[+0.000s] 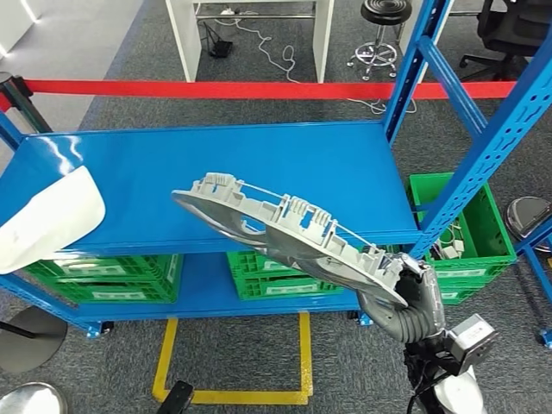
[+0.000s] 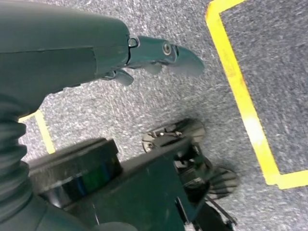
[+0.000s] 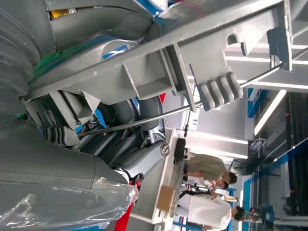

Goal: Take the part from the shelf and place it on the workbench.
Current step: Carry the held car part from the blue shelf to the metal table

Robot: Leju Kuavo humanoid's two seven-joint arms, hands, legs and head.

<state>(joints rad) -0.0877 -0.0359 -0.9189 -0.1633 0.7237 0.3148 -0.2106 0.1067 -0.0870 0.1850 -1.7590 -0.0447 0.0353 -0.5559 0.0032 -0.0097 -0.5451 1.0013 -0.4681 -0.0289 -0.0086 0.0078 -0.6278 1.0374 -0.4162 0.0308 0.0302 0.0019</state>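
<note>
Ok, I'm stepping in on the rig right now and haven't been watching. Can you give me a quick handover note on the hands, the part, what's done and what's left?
Right hand: grips one end of the grey part, holding it in the air in front of the blue shelf.
Left hand: hangs over the floor, fingers apart, holding nothing.
Done: the part is off the shelf.
Left: carry it to the workbench and set it down. No workbench shows ahead, so a turn is probably needed.
</note>
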